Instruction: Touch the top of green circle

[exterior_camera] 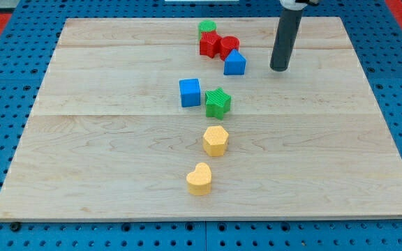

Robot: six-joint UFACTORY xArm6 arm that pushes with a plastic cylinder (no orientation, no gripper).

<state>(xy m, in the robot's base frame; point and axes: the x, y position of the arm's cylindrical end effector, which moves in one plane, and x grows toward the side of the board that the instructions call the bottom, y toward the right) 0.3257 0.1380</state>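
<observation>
The green circle (pixel 206 28) sits near the view's top, just right of centre, partly hidden behind a red block (pixel 209 44). A second red block (pixel 228 46) touches it on the right, and a blue block (pixel 234 63) with a peaked top sits just below that. My tip (pixel 279 68) rests on the board to the right of this cluster, about a hundred pixels right of and below the green circle, touching no block.
A blue cube (pixel 190 92) and a green star (pixel 218 102) sit side by side at mid-board. A yellow hexagon (pixel 215 140) and a yellow heart (pixel 199 179) lie below them. The wooden board (pixel 82 153) lies on a blue pegboard.
</observation>
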